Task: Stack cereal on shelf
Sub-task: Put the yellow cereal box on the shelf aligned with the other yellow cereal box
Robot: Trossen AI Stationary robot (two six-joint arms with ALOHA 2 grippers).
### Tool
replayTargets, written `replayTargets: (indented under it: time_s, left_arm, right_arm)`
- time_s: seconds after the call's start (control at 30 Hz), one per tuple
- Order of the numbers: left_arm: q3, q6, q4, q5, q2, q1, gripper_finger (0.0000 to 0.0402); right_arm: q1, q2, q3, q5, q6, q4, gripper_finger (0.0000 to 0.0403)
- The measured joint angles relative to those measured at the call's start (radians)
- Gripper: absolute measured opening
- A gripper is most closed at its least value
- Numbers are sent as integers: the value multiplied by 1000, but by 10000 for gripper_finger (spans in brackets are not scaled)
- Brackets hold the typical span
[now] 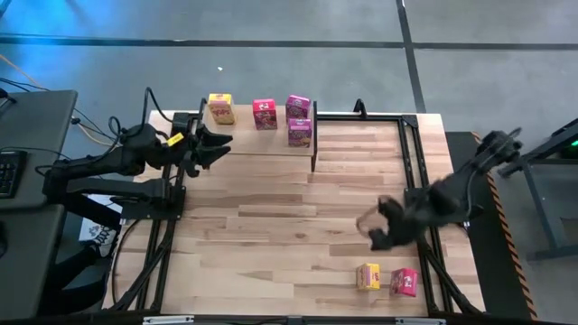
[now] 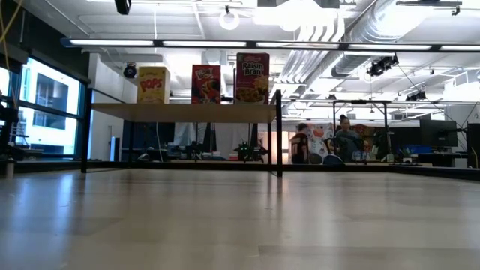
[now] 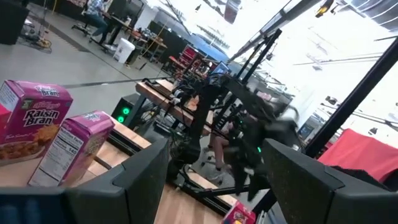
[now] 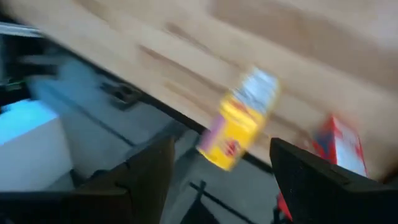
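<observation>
- You are working over a tabletop [image 1: 271,235] with the shelf [image 1: 262,140] standing along its far edge, the plank top carrying four boxes of the cereal: a yellow one [image 1: 221,108], a pink one [image 1: 265,114], and two more pink boxes [image 1: 299,119] close together at the shelf's right end.
- Your left gripper [image 1: 217,144] is waiting just beside the shelf's left end, its fingers spread apart with nothing between them in the left wrist view.
- Your right gripper [image 1: 379,227] is hovering over the near right part of the table, jaws standing wide and empty.
- You are leaving two boxes off the shelf: a yellow box [image 1: 368,276] and a pink box [image 1: 404,282], side by side near the table's front edge.
- You are looking at the yellow box [image 4: 238,127] lying just ahead of the right jaws, nearer than its pink neighbour; the right arm is by far the closer one, so the coming reach is probably towards the front edge.
</observation>
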Motion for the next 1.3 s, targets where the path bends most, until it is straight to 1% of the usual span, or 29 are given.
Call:
replayTargets:
  time_s: [0.07,0.17,0.3,0.47,0.53,0.63,0.7,0.93,1.3]
  left_arm:
    - [0,0,8,0,-2,0,250]
    - [0,0,24,1,-1,0,250]
    - [0,8,29,3,-1,1,250]
    - [0,4,29,4,-1,1,250]
    - [0,0,28,4,-1,1,250]
    - [0,-1,28,4,-1,1,250]
    - [0,-1,27,4,-1,1,250]
    - [0,-3,27,4,-1,1,250]
    - [0,-3,27,4,0,1,250]
  right_arm:
    - [75,62,0,-4,127,1,257]
    - [151,150,0,-24,276,17,257]
    - [190,225,0,21,374,54,257]
    - [185,248,0,140,365,154,257]
    - [184,255,0,138,365,164,257]
    - [178,279,0,85,373,150,257]
    - [176,292,0,75,376,144,257]
    - [151,330,0,98,370,155,257]
    - [150,381,0,81,367,150,257]
